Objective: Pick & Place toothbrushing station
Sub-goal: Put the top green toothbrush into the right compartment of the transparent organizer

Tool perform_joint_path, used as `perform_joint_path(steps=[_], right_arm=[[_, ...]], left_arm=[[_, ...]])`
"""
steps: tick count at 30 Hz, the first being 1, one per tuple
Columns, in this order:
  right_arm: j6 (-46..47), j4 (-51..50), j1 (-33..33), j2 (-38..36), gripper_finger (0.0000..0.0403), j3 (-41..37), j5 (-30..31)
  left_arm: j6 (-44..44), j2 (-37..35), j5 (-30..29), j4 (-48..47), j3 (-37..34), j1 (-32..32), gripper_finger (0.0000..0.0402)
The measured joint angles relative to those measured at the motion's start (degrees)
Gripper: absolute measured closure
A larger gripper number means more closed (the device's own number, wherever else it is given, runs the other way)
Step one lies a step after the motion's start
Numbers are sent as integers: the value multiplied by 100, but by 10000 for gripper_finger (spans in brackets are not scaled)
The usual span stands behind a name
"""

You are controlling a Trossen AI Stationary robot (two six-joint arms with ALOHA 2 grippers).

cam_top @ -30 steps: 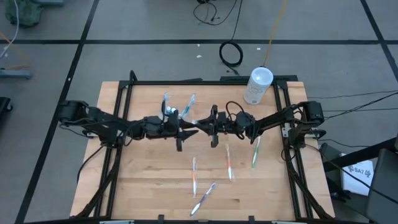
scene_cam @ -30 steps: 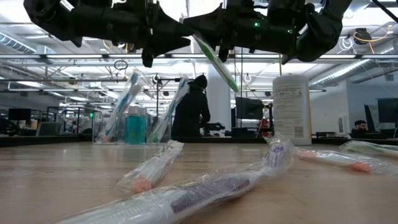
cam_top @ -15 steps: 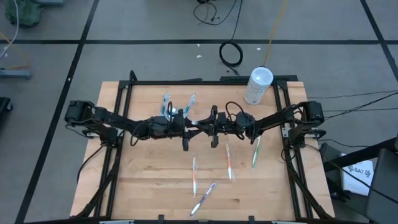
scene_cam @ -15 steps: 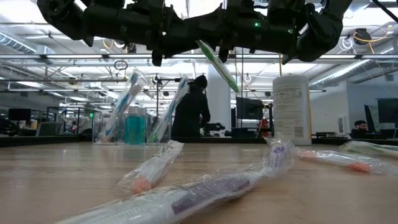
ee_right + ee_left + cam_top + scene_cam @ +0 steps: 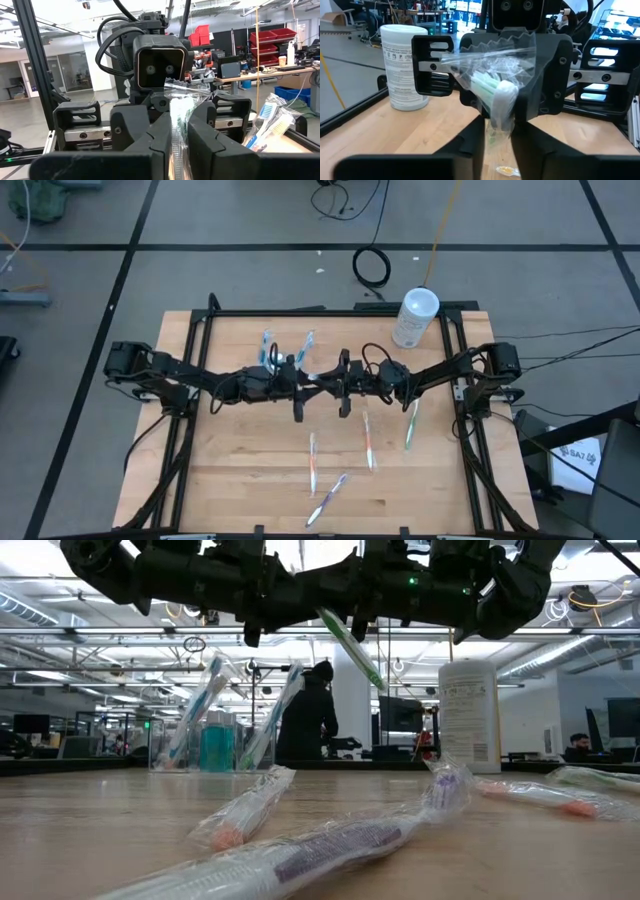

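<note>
Grey floor (image 5: 230, 215) crossed by dark lines, a coiled black cable (image 5: 372, 267) lying near the wooden surface (image 5: 240, 470). Beyond, an open workshop under bright ceiling lights (image 5: 330, 550); red bins (image 5: 272, 37) on shelves, a dark-clad person (image 5: 305, 715) standing, possibly at a desk.

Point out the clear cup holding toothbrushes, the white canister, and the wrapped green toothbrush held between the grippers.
clear cup (image 5: 216, 745), low view, on its teal-tinted front wall.
white canister (image 5: 413, 317), high view, on its round lid and upper side.
wrapped green toothbrush (image 5: 496, 97), left wrist view, on the wrapped end facing the camera.
</note>
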Motion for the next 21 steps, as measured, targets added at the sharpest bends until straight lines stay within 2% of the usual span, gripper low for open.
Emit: perform_joint_path(steps=[5, 7, 12, 15, 18, 21], right_arm=[[-2, -7, 0, 0, 367, 0, 1], [3, -48, 0, 0, 367, 0, 12], [142, -115, 0, 0, 360, 0, 5], [152, -242, 0, -2, 343, 0, 7], [151, -743, -12, -181, 320, 0, 15], [151, -1358, -56, -424, 295, 0, 9]], left_arm=[[13, 0, 28, -15, 0, -2, 376], [11, -2, 24, -28, 0, 0, 390], [-75, -2, 27, -91, 0, -11, 371], [-133, -2, 29, -234, 0, -13, 376], [-138, -2, 27, -350, 0, -11, 392], [-139, -4, -6, -423, 0, -1, 387]])
